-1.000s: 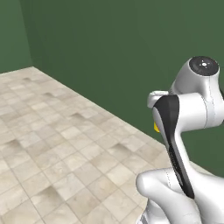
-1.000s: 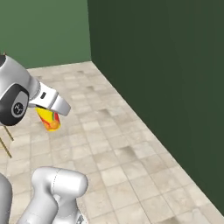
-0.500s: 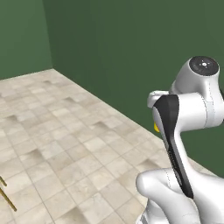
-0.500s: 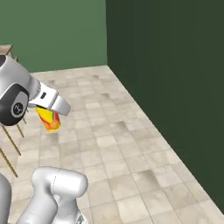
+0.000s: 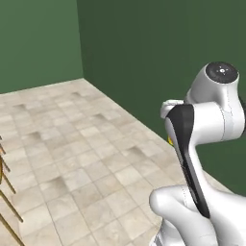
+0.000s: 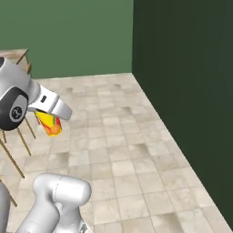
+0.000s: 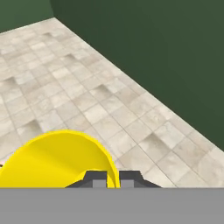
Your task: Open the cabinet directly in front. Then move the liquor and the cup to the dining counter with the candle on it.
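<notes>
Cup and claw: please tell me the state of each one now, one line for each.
cup: lifted off the floor, carried in the claw, hanging tilted below the hand over the tiled floor.
claw: shut on the cup, its two tips pinching the yellow rim between them.
</notes>
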You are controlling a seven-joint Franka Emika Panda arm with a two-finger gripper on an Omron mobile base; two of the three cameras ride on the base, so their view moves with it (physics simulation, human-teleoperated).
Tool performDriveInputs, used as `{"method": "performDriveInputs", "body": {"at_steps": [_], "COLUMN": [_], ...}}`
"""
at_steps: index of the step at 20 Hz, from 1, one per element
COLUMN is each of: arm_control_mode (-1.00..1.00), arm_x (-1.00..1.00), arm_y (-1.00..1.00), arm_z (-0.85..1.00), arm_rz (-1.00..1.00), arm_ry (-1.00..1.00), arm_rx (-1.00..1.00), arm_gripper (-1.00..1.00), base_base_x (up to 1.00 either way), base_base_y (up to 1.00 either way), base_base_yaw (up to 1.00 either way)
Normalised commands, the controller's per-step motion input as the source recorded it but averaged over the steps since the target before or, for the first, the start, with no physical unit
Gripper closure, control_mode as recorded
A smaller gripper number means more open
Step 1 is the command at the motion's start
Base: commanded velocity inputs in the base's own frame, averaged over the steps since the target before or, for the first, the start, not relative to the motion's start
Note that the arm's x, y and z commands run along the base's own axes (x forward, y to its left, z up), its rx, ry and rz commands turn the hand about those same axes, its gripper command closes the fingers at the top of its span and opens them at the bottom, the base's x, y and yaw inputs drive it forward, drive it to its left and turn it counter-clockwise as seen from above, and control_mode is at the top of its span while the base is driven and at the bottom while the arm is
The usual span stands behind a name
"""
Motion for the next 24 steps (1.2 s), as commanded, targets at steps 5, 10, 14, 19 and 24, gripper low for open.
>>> {"method": "performDriveInputs", "body": {"at_steps": [5,10,14,19,24], "arm_control_mode": [1.0,1.0,1.0,1.0,1.0], "arm_x": [0.0,0.0,0.0,0.0,0.0], "arm_y": [0.0,0.0,0.0,0.0,0.0], "arm_z": [0.0,0.0,0.0,0.0,0.0], "arm_rz": [0.0,0.0,0.0,0.0,0.0], "arm_ry": [0.0,0.0,0.0,0.0,0.0], "arm_rx": [0.0,0.0,0.0,0.0,0.0], "arm_gripper": [1.0,1.0,1.0,1.0,1.0], "base_base_x": [1.0,1.0,1.0,1.0,1.0], "base_base_y": [-0.26,0.14,0.35,0.37,0.11], "base_base_yaw": [0.18,0.11,0.08,0.09,0.34]}}
